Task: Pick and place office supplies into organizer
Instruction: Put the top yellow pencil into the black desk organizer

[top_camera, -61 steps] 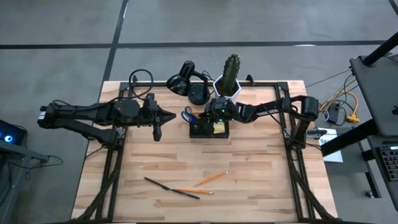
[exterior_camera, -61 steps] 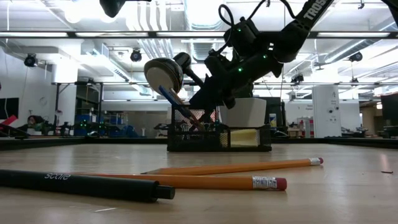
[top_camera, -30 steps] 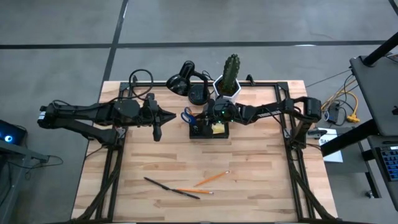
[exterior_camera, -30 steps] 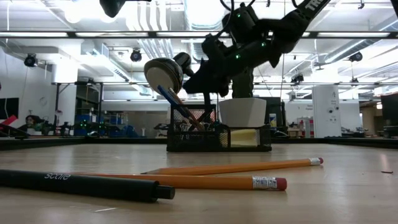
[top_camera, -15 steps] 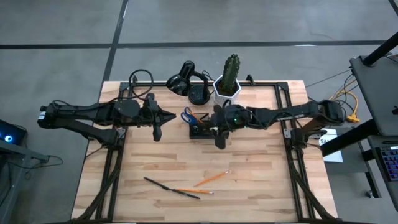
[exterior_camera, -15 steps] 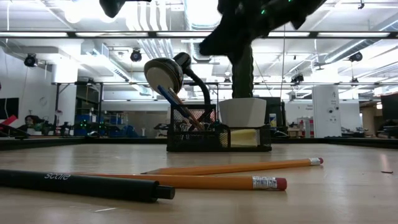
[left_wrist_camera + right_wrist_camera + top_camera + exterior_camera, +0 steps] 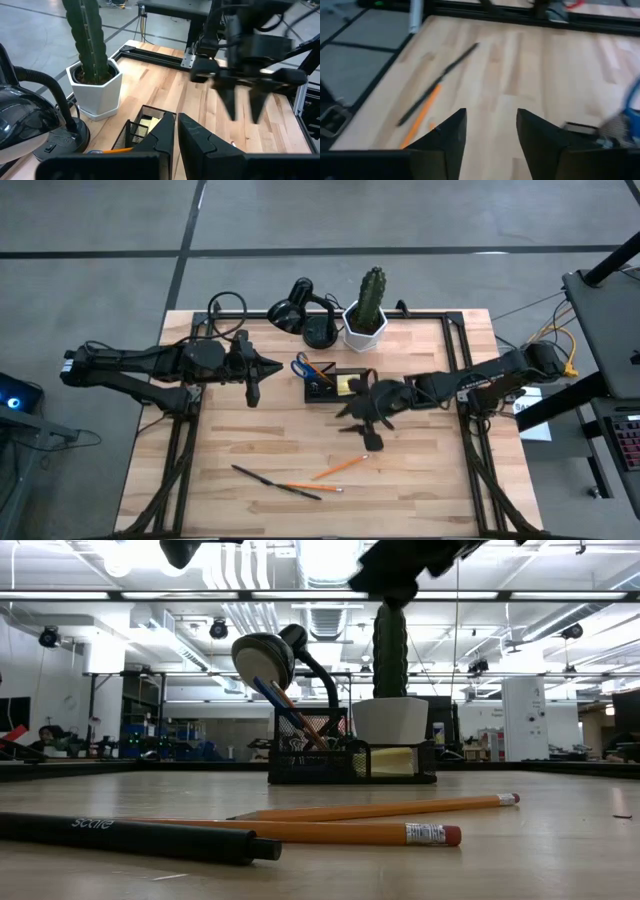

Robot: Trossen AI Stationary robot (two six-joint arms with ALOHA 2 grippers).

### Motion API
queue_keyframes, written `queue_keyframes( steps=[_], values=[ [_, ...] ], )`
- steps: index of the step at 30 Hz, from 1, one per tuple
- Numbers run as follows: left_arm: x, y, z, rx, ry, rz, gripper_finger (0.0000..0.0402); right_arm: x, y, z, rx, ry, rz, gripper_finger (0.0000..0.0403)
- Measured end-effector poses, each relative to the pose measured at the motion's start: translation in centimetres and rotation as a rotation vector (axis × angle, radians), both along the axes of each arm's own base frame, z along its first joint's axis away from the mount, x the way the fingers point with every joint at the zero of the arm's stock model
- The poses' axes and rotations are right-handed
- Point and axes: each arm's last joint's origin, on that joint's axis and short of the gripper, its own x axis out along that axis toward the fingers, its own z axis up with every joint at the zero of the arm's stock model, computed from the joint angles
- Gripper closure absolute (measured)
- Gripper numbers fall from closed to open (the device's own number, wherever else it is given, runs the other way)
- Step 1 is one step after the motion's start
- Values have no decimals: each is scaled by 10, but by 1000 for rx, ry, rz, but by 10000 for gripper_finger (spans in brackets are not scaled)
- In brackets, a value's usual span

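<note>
The right hand hangs open and empty above the wooden worktop, aimed at the orange pencils, likely to grab one. The left hand waits shut.

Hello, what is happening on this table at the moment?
A robot is sorting office supplies into the black organizer. Scissors and a yellow sticky pad are already in it. The right gripper is open and empty above the table, near two pencils and a pen. The left gripper waits, shut.
</note>
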Motion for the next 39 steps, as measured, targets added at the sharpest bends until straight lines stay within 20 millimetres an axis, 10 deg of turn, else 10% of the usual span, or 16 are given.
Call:
queue_keyframes(
  steps=[12,21,39],
  values=[
    [0,0,0,0,0,0,394,-8,53,-14,34,85,125,232],
    [0,0,-1,1,9,0,394,27,73,-9,-108,346,180,232],
    [-1,0,-3,2,28,-1,394,66,89,-81,-171,645,263,232]
  ],
)
